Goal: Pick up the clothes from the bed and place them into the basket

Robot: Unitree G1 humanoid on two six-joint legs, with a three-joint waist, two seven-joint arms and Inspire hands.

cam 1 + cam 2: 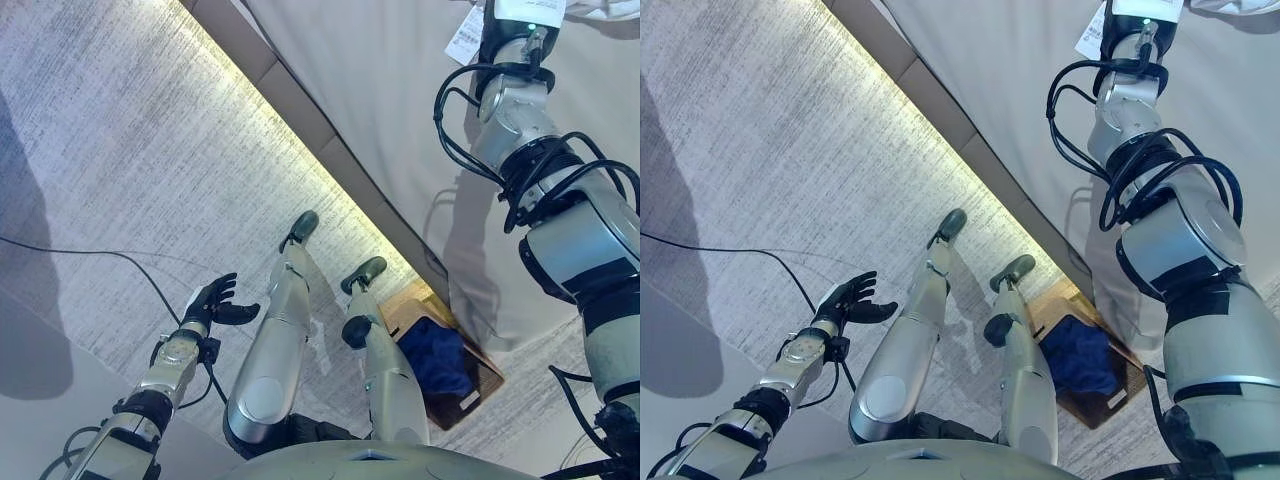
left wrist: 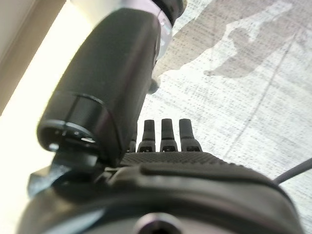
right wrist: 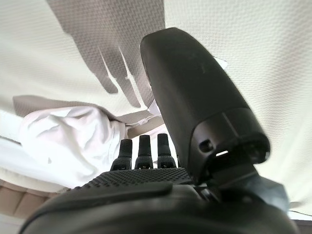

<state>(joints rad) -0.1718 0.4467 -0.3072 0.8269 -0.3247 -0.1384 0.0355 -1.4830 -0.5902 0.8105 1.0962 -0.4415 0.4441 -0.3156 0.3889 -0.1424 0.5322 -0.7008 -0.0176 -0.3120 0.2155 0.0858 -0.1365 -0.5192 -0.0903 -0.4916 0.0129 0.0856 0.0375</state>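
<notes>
Garment: a crumpled white cloth garment [image 3: 73,139] lay on the cream textured bed cover [image 1: 400,90], bunched into soft folds, with a flat band of its fabric running out beside it.
Right hand: the dark right hand [image 3: 146,151] was over the bed with fingers straight and spread (their shadow on the cover showed them apart); the fingertips were near the garment, contact not determinable.
Left hand: the dark left hand [image 1: 212,300] hung over the grey woven carpet [image 1: 120,130], fingers relaxed and apart, holding nothing.
Basket: a brown rectangular basket [image 1: 488,382] stood on the carpet just beside the bed edge.
Basket contents: a dark blue crumpled cloth [image 1: 437,358] lay inside it.
</notes>
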